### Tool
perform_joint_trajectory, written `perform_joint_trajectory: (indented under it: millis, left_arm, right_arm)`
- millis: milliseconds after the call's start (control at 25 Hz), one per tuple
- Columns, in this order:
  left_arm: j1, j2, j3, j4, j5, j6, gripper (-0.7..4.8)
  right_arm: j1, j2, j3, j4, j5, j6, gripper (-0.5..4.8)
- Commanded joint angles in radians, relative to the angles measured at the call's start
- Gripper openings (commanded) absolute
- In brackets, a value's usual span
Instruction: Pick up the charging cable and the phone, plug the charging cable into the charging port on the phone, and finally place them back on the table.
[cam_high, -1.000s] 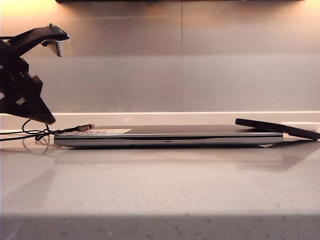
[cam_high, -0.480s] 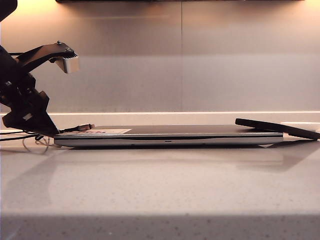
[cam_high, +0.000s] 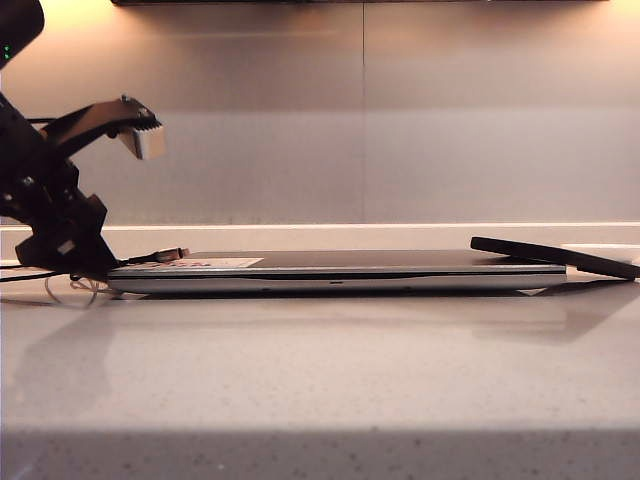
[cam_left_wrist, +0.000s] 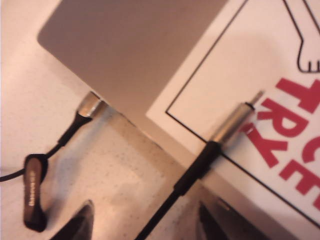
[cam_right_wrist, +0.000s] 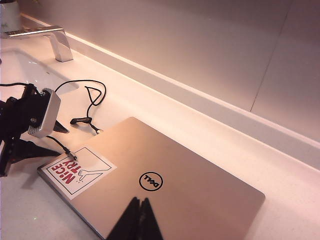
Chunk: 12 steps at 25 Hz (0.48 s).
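Two grippers (cam_left_wrist: 142, 225) (cam_right_wrist: 136, 220), thin black cable (cam_left_wrist: 195, 170), matte laptop (cam_right_wrist: 190, 185)

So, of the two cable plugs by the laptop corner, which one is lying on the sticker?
The slimmer silver plug with the thin pin tip lies on the red-lettered sticker on the laptop. The other, rounder plug lies on the table beside the laptop's edge.

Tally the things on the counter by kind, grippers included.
Laptop: 1
Phone: 1
Charging cable: 1
Grippers: 2 (left gripper open at the cable plug; right gripper shut above the laptop)
Total: 5
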Motion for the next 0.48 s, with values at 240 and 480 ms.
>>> perform_joint_trajectory:
  millis: [240, 480]
  left_arm:
    - [-0.077, 0.052, 0.002, 0.066, 0.006, 0.000, 2.40]
    - [-0.087, 0.089, 0.002, 0.108, 0.007, -0.003, 2.32]
  right_arm:
    - [-0.001, -0.001, 0.006, 0.019, 0.000, -0.002, -0.04]
    - [-0.001, -0.001, 0.006, 0.020, -0.001, -0.002, -0.03]
